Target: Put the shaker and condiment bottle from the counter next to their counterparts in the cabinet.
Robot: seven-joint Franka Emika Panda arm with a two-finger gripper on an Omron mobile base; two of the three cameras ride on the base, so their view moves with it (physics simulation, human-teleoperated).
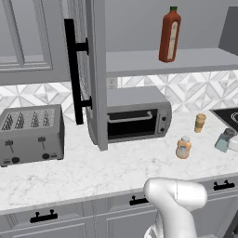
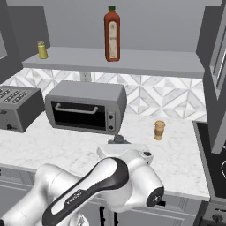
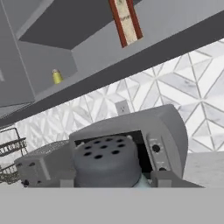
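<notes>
The shaker (image 3: 107, 159), pale teal glass under a grey perforated cap, stands between my two dark fingertips, with my gripper (image 3: 116, 179) shut on it. It also shows low over the counter (image 1: 93, 172) at the right edge (image 1: 224, 139), slightly tilted, and its cap peeks above my hand (image 2: 118, 139). Whether it touches the counter I cannot tell. The squat orange condiment bottle (image 1: 183, 148) stands free on the counter, left of the shaker. On the open cabinet's shelf (image 2: 141, 62) stand the tall red bottle (image 2: 112, 34) (image 1: 169, 35) (image 3: 127, 22) and, far left, a small yellow shaker (image 2: 42, 49) (image 3: 57, 76).
The cabinet door (image 1: 95, 69) hangs open, edge-on, over the counter, with its black bar handle (image 1: 72, 69). A toaster oven (image 2: 86, 108) and a toaster (image 1: 30, 135) stand under the shelf. A tan-brown cylinder (image 2: 159, 130) stands near the backsplash. A black cooktop (image 2: 216, 167) lies at the right.
</notes>
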